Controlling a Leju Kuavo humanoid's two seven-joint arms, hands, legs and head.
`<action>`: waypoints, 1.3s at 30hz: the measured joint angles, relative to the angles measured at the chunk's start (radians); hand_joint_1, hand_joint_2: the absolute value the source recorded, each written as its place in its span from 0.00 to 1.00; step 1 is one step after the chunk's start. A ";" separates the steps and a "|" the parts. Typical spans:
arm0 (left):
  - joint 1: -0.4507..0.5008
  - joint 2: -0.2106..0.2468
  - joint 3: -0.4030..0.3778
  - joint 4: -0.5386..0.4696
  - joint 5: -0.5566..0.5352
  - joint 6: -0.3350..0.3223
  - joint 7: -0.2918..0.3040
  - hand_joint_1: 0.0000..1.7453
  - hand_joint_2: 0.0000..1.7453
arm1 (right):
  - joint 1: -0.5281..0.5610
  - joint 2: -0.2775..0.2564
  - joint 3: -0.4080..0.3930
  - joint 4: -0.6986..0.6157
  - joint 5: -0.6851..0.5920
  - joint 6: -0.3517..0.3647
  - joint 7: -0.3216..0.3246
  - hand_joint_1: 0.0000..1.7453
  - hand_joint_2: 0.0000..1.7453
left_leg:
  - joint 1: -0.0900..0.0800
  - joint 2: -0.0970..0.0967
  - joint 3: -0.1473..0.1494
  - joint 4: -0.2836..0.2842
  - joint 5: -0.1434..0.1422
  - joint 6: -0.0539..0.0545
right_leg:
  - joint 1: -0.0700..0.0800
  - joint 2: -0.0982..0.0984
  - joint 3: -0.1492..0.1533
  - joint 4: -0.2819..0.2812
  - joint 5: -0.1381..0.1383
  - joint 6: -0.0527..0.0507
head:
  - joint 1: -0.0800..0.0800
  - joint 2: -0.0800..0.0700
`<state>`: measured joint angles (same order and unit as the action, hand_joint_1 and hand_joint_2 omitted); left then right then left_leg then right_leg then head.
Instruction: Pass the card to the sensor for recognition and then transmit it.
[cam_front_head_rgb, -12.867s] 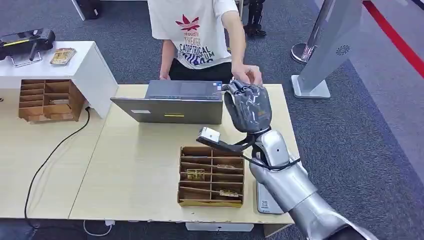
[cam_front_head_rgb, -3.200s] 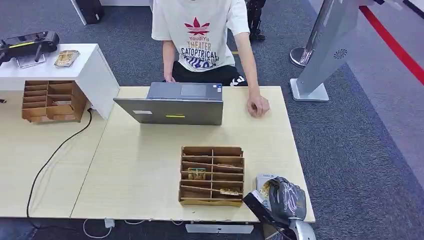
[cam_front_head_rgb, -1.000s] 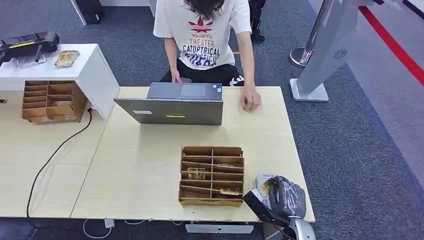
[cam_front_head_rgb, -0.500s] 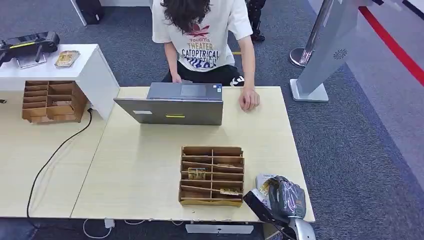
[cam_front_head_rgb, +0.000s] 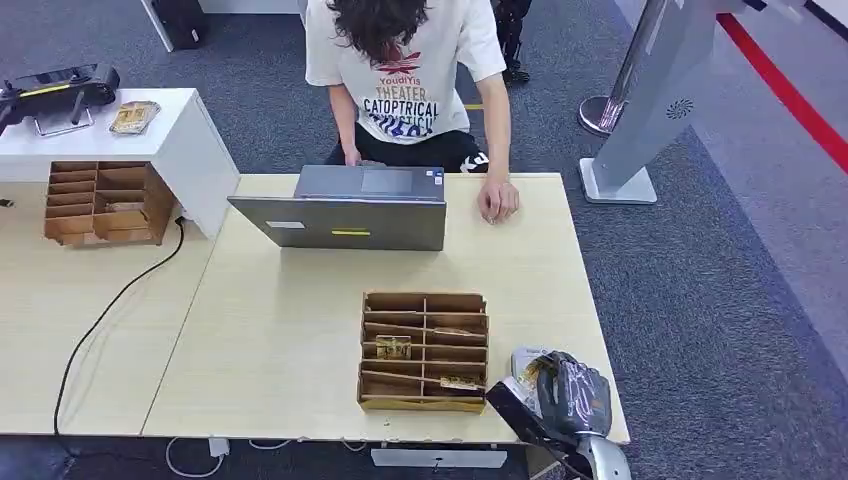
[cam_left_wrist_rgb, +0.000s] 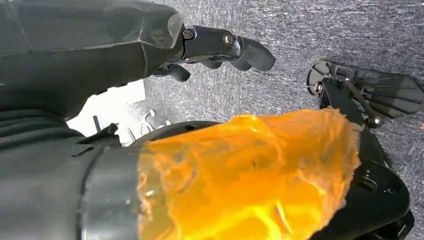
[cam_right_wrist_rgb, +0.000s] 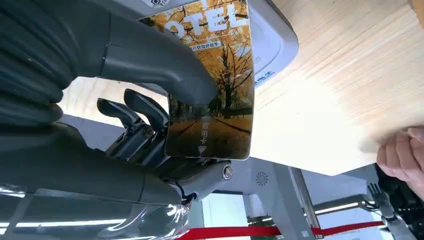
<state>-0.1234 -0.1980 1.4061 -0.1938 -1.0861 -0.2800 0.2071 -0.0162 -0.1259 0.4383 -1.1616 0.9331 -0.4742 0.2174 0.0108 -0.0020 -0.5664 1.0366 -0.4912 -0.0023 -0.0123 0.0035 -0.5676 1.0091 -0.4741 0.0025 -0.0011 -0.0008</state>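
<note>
The big pale wooden table (cam_front_head_rgb: 290, 330) fills the middle of the head view. A person (cam_front_head_rgb: 405, 70) sits at the far side in a white T-shirt with a red leaf mark and the words "THEATER" and "CATOPTRICAL". One hand of the person (cam_front_head_rgb: 498, 200) rests on the table top.

A grey laptop (cam_front_head_rgb: 345, 208) stands in front of the person. A brown box with many slots (cam_front_head_rgb: 424, 352) sits near the robot's edge, with a few gold cards inside. Far off to the left, a white stand (cam_front_head_rgb: 150, 135) has another brown slotted box (cam_front_head_rgb: 98, 202) beside it.

The right hand (cam_front_head_rgb: 570, 395) is at the near right corner of the table. Its thumb and fingers (cam_right_wrist_rgb: 142, 107) are clamped on the card (cam_right_wrist_rgb: 212, 80). The card has a picture of yellow trees and a road. You can read "OTEL" in big white letters at one end, and small Chinese writing. The card is held right over the grey sensor (cam_right_wrist_rgb: 270, 42), a flat pad with rounded corners lying on the table.

The left hand (cam_left_wrist_rgb: 220, 47) hangs over grey carpet (cam_left_wrist_rgb: 325, 30). Its fingers are curled a little and hold nothing. They are open, not closed.
</note>
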 joint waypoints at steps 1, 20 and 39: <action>0.000 0.000 0.000 0.000 0.000 0.000 0.000 0.00 0.00 | 0.000 0.000 0.000 0.000 0.000 0.000 0.000 1.00 1.00 | 0.000 0.000 0.000 0.000 0.000 0.000 | 0.000 0.000 0.000 0.000 0.000 0.000 | 0.000 0.000; 0.000 0.000 0.000 0.000 0.000 -0.001 0.000 0.00 0.00 | -0.001 0.002 0.000 0.000 0.000 0.002 0.000 1.00 1.00 | 0.000 0.000 0.000 0.000 0.000 0.000 | 0.000 0.000 0.000 0.000 0.000 0.000 | 0.000 0.000; 0.000 0.000 0.000 0.000 0.000 -0.001 0.000 0.00 0.00 | -0.009 0.003 0.000 0.005 -0.010 0.004 -0.012 1.00 1.00 | 0.000 0.000 0.000 0.000 0.000 0.000 | 0.000 0.000 0.000 0.000 0.000 0.000 | 0.000 0.000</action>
<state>-0.1234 -0.1976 1.4061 -0.1938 -1.0861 -0.2811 0.2068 -0.0251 -0.1232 0.4379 -1.1566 0.9231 -0.4700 0.2052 0.0108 -0.0018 -0.5666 1.0366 -0.4912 -0.0024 -0.0123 0.0036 -0.5675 1.0090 -0.4741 0.0025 -0.0011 -0.0008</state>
